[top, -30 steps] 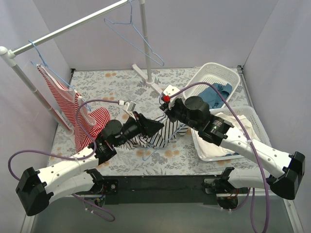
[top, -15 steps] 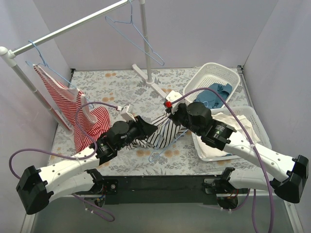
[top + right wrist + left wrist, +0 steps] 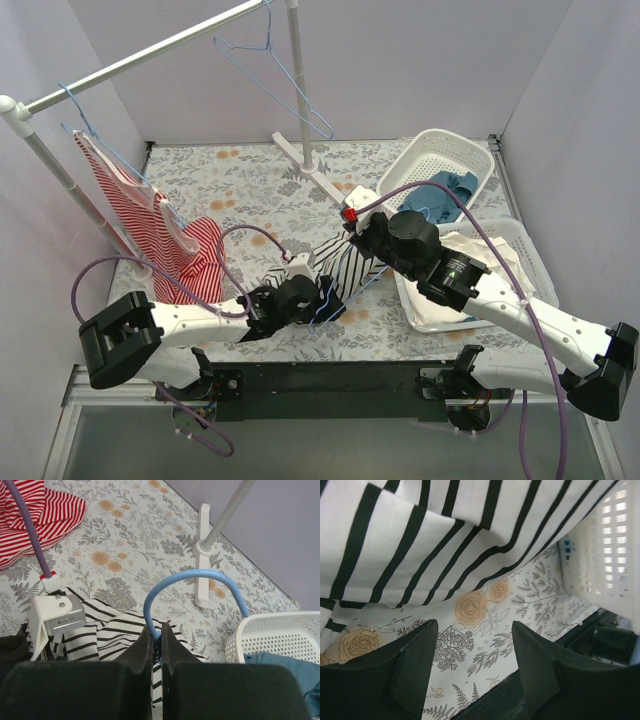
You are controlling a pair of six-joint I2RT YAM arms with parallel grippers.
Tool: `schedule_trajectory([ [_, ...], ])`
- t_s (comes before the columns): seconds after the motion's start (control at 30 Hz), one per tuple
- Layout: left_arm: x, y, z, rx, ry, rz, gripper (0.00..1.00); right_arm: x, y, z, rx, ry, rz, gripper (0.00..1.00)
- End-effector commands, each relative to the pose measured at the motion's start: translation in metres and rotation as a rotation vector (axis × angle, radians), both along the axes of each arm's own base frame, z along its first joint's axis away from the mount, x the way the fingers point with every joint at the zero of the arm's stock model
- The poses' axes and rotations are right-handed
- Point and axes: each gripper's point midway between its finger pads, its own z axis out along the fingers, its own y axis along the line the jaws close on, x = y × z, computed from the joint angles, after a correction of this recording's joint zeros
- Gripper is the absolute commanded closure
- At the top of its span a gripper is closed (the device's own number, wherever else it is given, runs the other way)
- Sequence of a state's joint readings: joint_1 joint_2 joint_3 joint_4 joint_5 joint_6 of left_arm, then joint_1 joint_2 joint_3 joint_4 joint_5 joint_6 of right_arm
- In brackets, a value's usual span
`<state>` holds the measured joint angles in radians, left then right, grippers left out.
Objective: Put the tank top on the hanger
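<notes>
The black-and-white striped tank top [image 3: 345,268] hangs from the held hanger above the floral table between the arms. In the right wrist view it hangs [image 3: 107,630] under the jaws. My right gripper [image 3: 156,630] is shut on the neck of the light-blue hanger [image 3: 200,572], whose hook arches above the fingers; from above the gripper [image 3: 353,233] sits over the tank top's far end. My left gripper [image 3: 475,630] is open and empty, low over the table, with the striped cloth [image 3: 420,535] hanging just above and ahead of it. From above it [image 3: 325,298] sits at the tank top's near edge.
A red-and-white striped garment [image 3: 160,225] hangs on a hanger from the white rail [image 3: 140,62] at left. Another blue hanger [image 3: 275,75] hangs from the rail. The rail's foot [image 3: 204,555] stands behind. Two white baskets [image 3: 440,145] [image 3: 525,245] are at right, one holding a blue cloth [image 3: 450,190].
My left arm has dropped low to the tank top's near edge, its jaws now open wider. My right gripper still holds the hanger and has shifted slightly right.
</notes>
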<state>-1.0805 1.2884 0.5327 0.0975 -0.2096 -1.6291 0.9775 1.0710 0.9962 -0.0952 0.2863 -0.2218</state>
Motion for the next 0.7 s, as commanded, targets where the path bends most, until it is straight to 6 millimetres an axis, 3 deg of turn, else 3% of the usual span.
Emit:
schedule_trajectory([
  [0.0,0.013,-0.015,0.006,-0.012,-0.053,0.049,0.39,-0.001,-0.003,0.022,0.053,-0.055,-0.009,0.99],
  [0.13,0.029,-0.016,-0.002,0.041,-0.089,0.123,0.39,-0.002,-0.003,0.025,0.062,-0.057,-0.007,0.99],
  [0.33,0.049,-0.021,-0.005,0.101,-0.119,0.203,0.51,0.000,-0.004,0.026,0.060,-0.056,-0.019,0.99],
  [0.5,0.059,-0.014,0.010,0.118,-0.170,0.253,0.78,0.002,-0.010,0.029,0.056,-0.067,-0.050,0.99],
  [0.57,0.061,-0.009,0.018,0.117,-0.183,0.259,0.95,0.006,-0.014,0.030,0.051,-0.075,-0.077,0.99],
  [0.67,0.060,-0.002,0.026,0.118,-0.196,0.259,1.00,0.011,-0.020,0.032,0.045,-0.086,-0.125,0.99],
])
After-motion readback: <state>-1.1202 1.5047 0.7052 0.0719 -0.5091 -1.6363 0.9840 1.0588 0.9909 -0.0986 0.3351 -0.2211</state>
